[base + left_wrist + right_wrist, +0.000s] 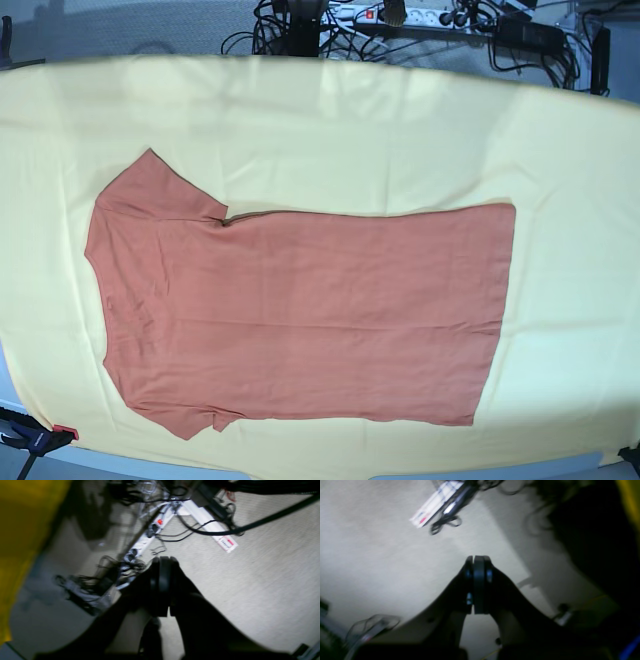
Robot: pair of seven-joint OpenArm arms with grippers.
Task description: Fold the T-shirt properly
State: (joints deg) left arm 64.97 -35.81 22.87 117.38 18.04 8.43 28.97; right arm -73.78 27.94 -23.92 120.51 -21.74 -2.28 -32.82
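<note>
The rust-orange T-shirt (300, 310) lies spread flat on the pale yellow cloth (320, 130) in the base view, its neck and sleeves toward the left and its hem toward the right. Neither arm appears in the base view. In the left wrist view my left gripper (163, 562) is shut with nothing between its fingers, hanging over the grey floor beside the yellow cloth's edge (22, 542). In the right wrist view my right gripper (478, 561) is also shut and empty, above the floor. The T-shirt is out of view in both wrist views.
White power strips (150, 535) and tangled black cables (212, 530) lie on the carpet below the left gripper. More cables and a power strip (400, 15) run behind the table's far edge. A clamp (35, 437) grips the front left corner.
</note>
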